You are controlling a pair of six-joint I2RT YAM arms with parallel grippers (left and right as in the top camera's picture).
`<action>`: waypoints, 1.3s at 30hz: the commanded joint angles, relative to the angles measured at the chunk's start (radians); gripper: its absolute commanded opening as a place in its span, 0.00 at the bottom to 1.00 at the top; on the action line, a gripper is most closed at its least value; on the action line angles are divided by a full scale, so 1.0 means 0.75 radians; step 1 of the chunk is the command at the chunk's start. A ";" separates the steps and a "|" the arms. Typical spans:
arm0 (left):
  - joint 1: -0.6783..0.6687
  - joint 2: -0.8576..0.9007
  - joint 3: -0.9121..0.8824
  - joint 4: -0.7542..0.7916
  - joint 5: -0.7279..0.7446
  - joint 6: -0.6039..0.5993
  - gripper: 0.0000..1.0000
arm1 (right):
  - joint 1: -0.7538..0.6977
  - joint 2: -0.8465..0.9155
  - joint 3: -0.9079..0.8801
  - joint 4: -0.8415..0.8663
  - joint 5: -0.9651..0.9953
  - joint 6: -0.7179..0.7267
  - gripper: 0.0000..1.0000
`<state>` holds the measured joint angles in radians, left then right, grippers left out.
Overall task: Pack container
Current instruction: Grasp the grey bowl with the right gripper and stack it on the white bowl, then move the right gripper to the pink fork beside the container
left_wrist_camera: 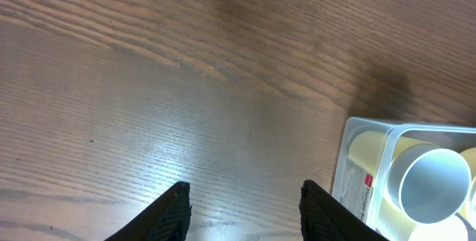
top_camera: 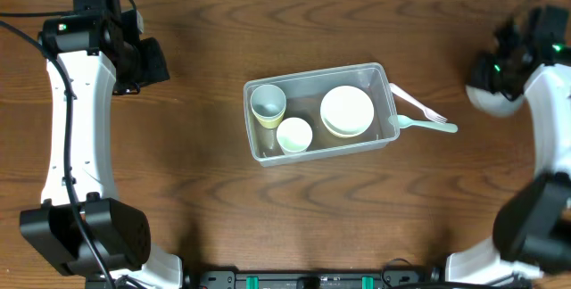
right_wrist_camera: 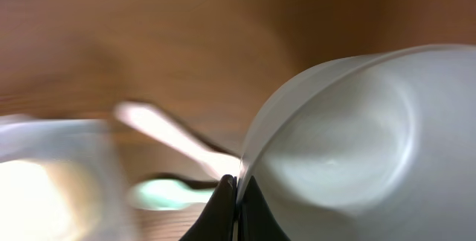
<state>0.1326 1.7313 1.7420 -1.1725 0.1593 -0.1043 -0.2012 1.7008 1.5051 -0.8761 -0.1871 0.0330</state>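
The clear plastic container (top_camera: 312,76) stands mid-table. It holds a pale cup (top_camera: 268,102), a small white bowl (top_camera: 294,135) and a stack of white and yellow bowls (top_camera: 346,111). My right gripper (top_camera: 500,73) is at the far right, shut on the rim of a white bowl (top_camera: 486,99). The right wrist view shows the fingers (right_wrist_camera: 236,185) pinching that bowl's (right_wrist_camera: 357,137) rim. My left gripper (top_camera: 150,61) is open and empty over bare table, left of the container. The left wrist view shows its fingers (left_wrist_camera: 245,193), with the container's corner (left_wrist_camera: 357,166) and cup (left_wrist_camera: 435,185) at the right.
A pink fork (top_camera: 419,103) and a teal spoon (top_camera: 430,126) lie on the table just right of the container. Both also show blurred in the right wrist view, the fork (right_wrist_camera: 171,133) above the spoon (right_wrist_camera: 163,194). The table is dark wood.
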 commanded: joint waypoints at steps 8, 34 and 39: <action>-0.002 -0.023 -0.005 -0.013 0.017 -0.001 0.49 | 0.686 -0.197 0.038 -0.058 0.082 -0.227 0.02; -0.002 -0.023 -0.005 -0.014 0.017 -0.001 0.49 | 0.901 0.085 0.027 -0.109 0.286 -0.102 0.25; -0.001 -0.023 -0.005 -0.013 0.017 -0.001 0.49 | 0.780 -0.048 0.036 -0.110 0.526 0.077 0.29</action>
<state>0.1326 1.7313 1.7416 -1.1782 0.1600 -0.1043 0.4496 1.7668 1.5246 -0.9604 0.0586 -0.0120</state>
